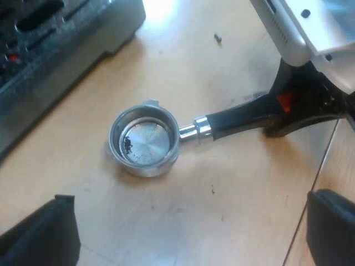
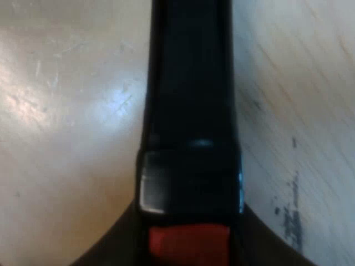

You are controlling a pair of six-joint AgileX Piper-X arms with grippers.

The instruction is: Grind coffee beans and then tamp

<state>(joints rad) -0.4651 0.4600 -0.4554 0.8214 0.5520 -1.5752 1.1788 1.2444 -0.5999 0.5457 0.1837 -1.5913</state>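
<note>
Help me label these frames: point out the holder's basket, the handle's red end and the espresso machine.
Holder's basket [image 1: 145, 141]: left wrist view, on its metal floor.
Handle's red end [image 2: 188, 244]: right wrist view, on the red face.
Espresso machine [image 1: 105, 27]: left wrist view, on its grey body.

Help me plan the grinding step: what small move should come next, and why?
Probably the right gripper lets go of the portafilter's handle. The portafilter rests on the table, its basket holds only specks of grounds, and the right gripper holds the handle at its red end. The left gripper hangs open.
</note>
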